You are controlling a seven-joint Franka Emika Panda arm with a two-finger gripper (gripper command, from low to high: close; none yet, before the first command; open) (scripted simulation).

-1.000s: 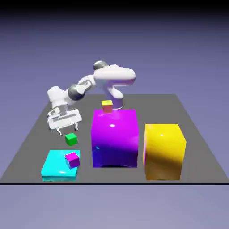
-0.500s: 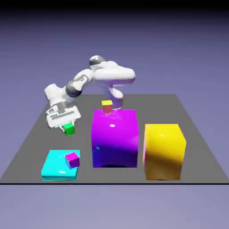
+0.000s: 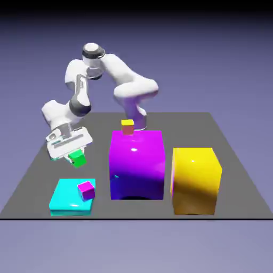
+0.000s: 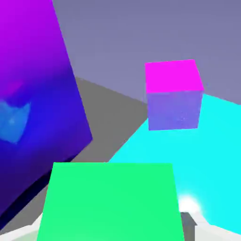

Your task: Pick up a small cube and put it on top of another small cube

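Observation:
My gripper (image 3: 76, 158) is shut on the small cube (image 3: 79, 159), a tiny bright green one, and holds it above the grey table at the exterior view's left. In the hand view the small cube (image 4: 110, 202) fills the bottom between the fingers; one grey fingertip (image 4: 188, 224) shows at its right. Beyond it, a tiny magenta cube (image 4: 172, 94) sits on a flat cyan block (image 4: 197, 155). In the exterior view the magenta cube (image 3: 86, 190) and cyan block (image 3: 66, 201) lie in front of the held cube, toward the table's front edge.
A big purple block (image 3: 136, 162) stands right of the gripper and fills the hand view's left (image 4: 33, 94). A tiny yellow-and-red cube (image 3: 127, 126) rests on its top. A big yellow block (image 3: 195, 178) stands further right.
The gripper came down open over the green cube, shut on it and lifted it off the table. The arm's elbow has risen and the hand has shifted slightly to the exterior view's left.

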